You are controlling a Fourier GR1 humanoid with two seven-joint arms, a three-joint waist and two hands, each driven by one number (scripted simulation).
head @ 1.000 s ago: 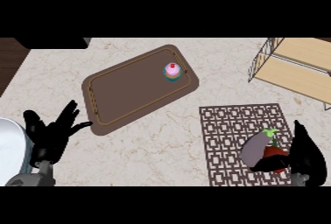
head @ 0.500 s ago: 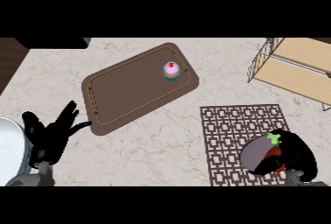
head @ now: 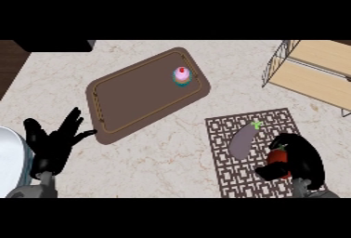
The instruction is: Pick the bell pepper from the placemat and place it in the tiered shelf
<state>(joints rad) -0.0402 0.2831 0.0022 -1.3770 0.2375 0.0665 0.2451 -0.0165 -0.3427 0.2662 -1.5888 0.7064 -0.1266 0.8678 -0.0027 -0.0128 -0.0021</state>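
While the right hand [head: 300,160] sits at about four o'clock in the head view, its fingers and thumb are curled round the red bell pepper [head: 277,157], grasping it so that only a patch of red skin and a bit of green stem show. The pepper is over the four o'clock part of the patterned brown placemat [head: 230,179]; whether it rests on the mat or is raised off it cannot be told.

On the same placemat lies a greyish-purple eggplant [head: 241,142], at eleven o'clock from the pepper and just beside the hand, with its green stem end pointing toward one o'clock.

At two o'clock stands the tiered shelf [head: 312,76], a wire frame with pale wooden boards, well apart from the pepper.

A dark brown tray [head: 137,100] lies slantwise on the marble counter [head: 158,158] at about eleven o'clock. In its one o'clock corner stands a cupcake [head: 182,76] with pink icing and a red cherry.

At eight o'clock the left hand [head: 53,148] is released, fingers straight and spread, holding nothing; one fingertip is just beside the tray's seven o'clock corner. A white rounded object [head: 9,153] shows at the view's edge at nine o'clock from that hand.
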